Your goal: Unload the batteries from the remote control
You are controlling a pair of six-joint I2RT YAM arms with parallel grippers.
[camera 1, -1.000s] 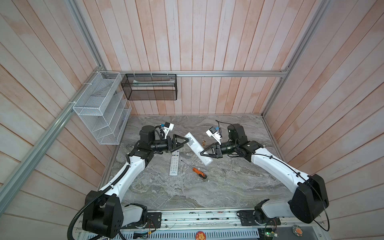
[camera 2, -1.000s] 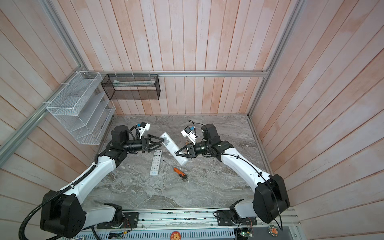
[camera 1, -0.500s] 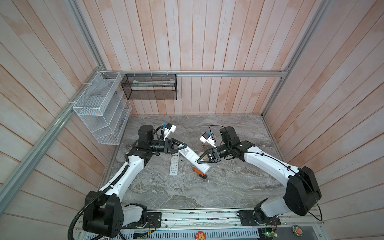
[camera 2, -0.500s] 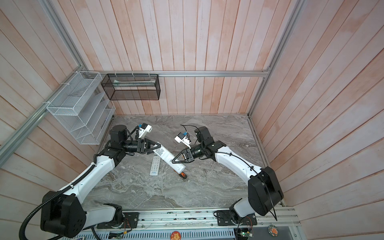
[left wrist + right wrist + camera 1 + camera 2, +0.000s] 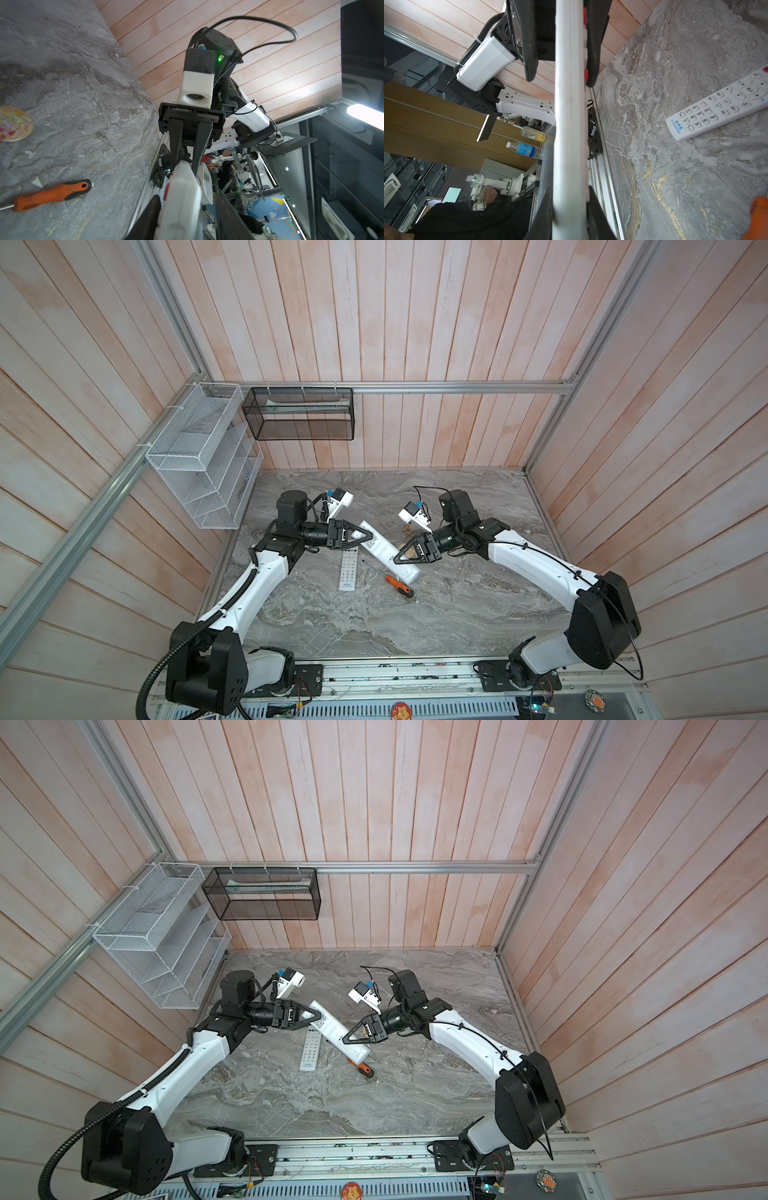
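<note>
White slim plastic remote control [image 5: 384, 549] hangs over grey marble table [image 5: 415, 614] | right gripper [image 5: 397, 560] clamps near end | left gripper [image 5: 368, 535], wide a second ago, now narrows round far end | batteries unseen, two-handed hold coming

White remote control [image 5: 381, 548], lifted, diagonal; back up, buttons facing down

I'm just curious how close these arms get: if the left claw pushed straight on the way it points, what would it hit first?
The white remote: the left gripper straddles one end of it. Beyond that, probably the right gripper, clamped on the other end and facing it.
</note>
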